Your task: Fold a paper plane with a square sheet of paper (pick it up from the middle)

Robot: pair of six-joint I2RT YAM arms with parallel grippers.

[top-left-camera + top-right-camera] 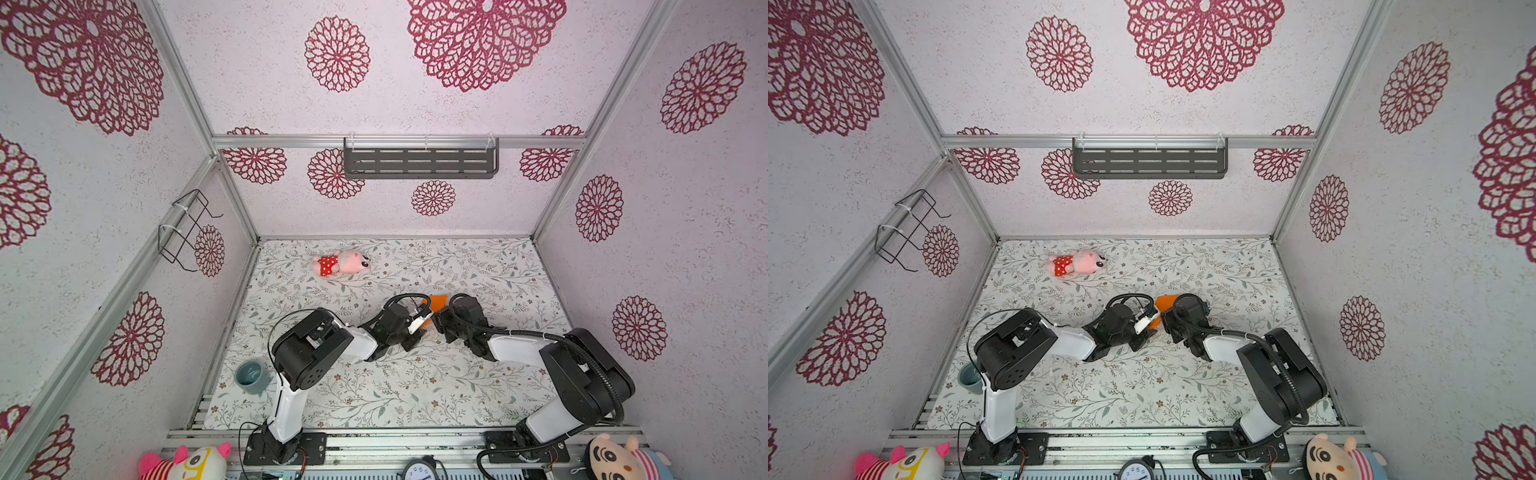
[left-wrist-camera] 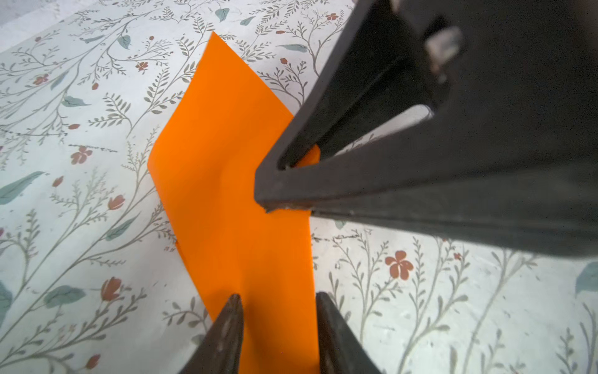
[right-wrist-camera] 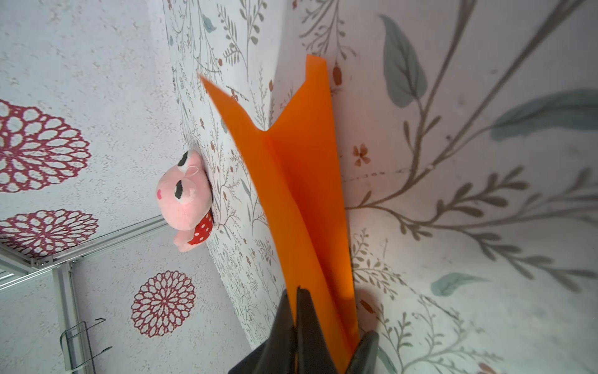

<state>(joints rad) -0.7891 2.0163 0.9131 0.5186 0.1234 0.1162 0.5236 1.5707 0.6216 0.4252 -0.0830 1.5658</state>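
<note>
Left gripper (image 2: 277,302) is spread astride the once-creased square sheet of paper (image 2: 223,145), pinched by right gripper (image 2: 284,170); most folds remain.

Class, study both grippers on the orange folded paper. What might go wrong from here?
1. The right gripper pinches the bright orange folded paper sheet only at its edge; a tug might tear or free it.
2. The left gripper, jaws apart astride the sheet, might crease it off-line when closing.
3. The grippers sit close; they might collide.

No legible text — none anywhere
</note>
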